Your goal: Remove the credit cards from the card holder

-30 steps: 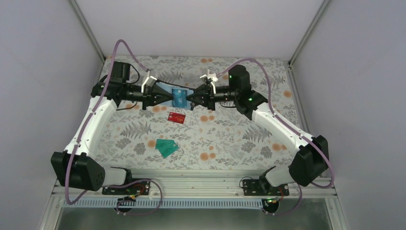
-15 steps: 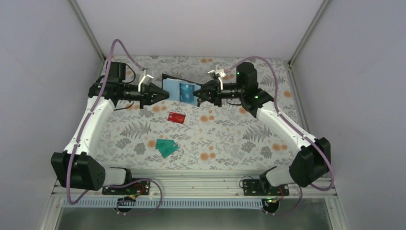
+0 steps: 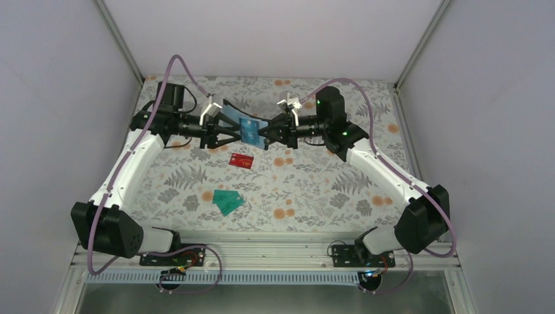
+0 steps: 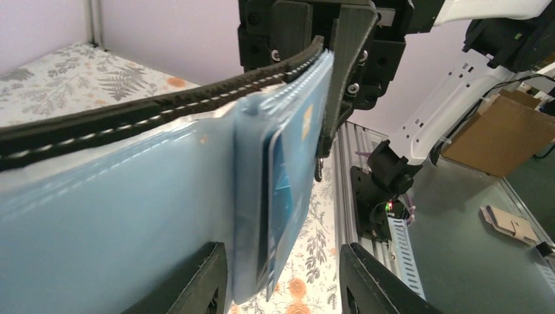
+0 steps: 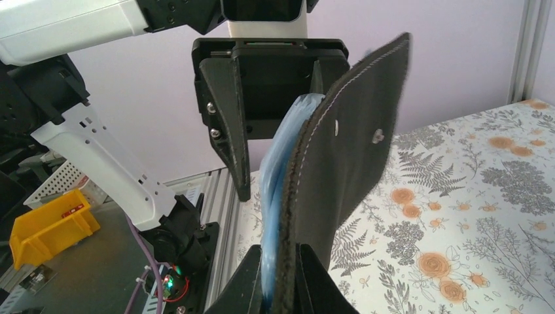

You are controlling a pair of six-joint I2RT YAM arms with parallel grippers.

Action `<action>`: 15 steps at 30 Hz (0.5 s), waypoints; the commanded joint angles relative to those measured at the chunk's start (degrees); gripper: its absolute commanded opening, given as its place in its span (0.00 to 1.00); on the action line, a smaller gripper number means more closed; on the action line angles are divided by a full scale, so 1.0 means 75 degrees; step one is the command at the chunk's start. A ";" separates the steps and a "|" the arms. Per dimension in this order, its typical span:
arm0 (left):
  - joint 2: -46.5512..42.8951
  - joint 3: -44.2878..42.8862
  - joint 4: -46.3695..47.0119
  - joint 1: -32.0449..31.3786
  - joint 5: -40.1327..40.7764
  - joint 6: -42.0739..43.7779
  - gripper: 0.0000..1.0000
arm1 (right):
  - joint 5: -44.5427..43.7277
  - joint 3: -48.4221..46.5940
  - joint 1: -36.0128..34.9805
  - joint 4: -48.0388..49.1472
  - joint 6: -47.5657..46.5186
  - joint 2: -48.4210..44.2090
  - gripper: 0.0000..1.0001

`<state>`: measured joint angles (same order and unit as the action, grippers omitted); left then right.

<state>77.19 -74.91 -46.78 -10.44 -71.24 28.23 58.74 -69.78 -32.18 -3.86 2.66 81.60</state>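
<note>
Black card holder [image 5: 353, 150] hangs open above the far middle of the table [image 3: 327, 196], its edge clenched by the right hand [image 5: 280, 275]. The left hand [image 4: 283, 265] is spread around the pocketed blue card [image 4: 291, 176]; stiff, light and slick, it probably needs a firm pinch on its exposed edge

Outside of card holder [image 5: 347, 163] looks like matt black leather, a bit rough, w/ pale thread along the edge & a small metal stud; inside is smooth, shiny blue plastic. The blue card [image 4: 288, 190] in it is shiny plastic too; red card [image 3: 241, 160] & green cards [image 3: 227, 201] look like thin smooth plastic. Table cover [image 3: 327, 190] looks like matt cloth w/ printed flowers; rail [image 3: 275, 254] is bare grey metal.
</note>
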 commanded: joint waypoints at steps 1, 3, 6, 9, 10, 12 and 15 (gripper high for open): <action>-0.0100 -0.0037 0.0309 0.0134 0.0057 -0.0037 0.46 | 0.0880 -0.0323 -0.0224 -0.0073 -0.0445 -0.0126 0.04; -0.0029 -0.0289 0.0109 0.0111 -0.0419 0.0134 0.48 | 0.0875 -0.0356 -0.0279 -0.0051 -0.0439 -0.0072 0.04; 0.0233 -0.0683 -0.0456 -0.0057 -0.1203 0.0594 0.47 | 0.0848 -0.0494 -0.0398 0.0005 -0.0371 0.0094 0.04; 0.0443 -0.1024 -0.1141 -0.0265 -0.1608 0.1194 0.45 | 0.0586 -0.0669 -0.0453 0.0029 -0.0244 0.0227 0.04; 0.0453 -0.1066 -0.1184 -0.0308 -0.1621 0.1239 0.41 | 0.0448 -0.0710 -0.0461 0.0061 -0.0168 0.0265 0.04; 0.0415 -0.1096 -0.1181 -0.0324 -0.1614 0.1211 0.27 | 0.0268 -0.0796 -0.0461 0.0086 -0.0031 0.0370 0.04; 0.0304 -0.1018 -0.1206 -0.0307 -0.1588 0.1247 0.03 | 0.0373 -0.0811 -0.0455 0.0187 0.0041 0.0432 0.05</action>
<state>79.88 -81.82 -54.15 -10.44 -77.10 34.15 61.82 -73.47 -33.23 -5.58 1.80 82.65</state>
